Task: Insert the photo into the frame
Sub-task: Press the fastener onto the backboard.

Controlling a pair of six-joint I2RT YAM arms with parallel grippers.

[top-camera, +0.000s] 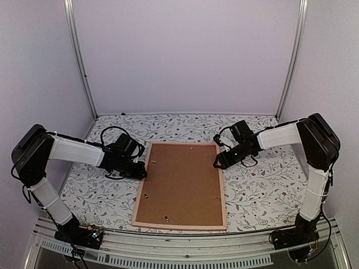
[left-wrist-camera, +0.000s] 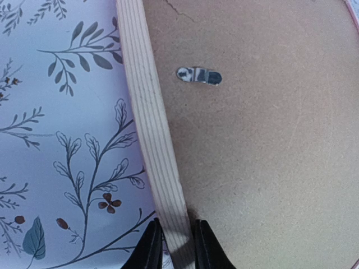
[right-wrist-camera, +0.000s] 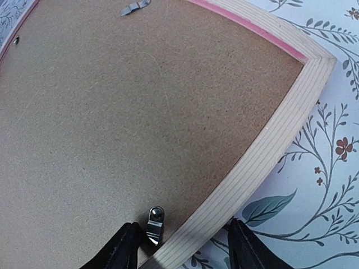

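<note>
Frame [top-camera: 179,226] lay face-down on desk [top-camera: 258,196], backing board [top-camera: 182,182] in it | left hand [left-wrist-camera: 176,246] pinched frame's left rail | right hand [right-wrist-camera: 182,246] stood half-open astride frame's right rail, unclamped | judged stiff, light; grip rails.

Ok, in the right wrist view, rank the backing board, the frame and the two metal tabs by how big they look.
1. backing board, fills most of the view.
2. frame, only its corner rails showing.
3. lower metal tab and upper metal tab: tiny, look alike; upper one is cropped, so unranked.
</note>
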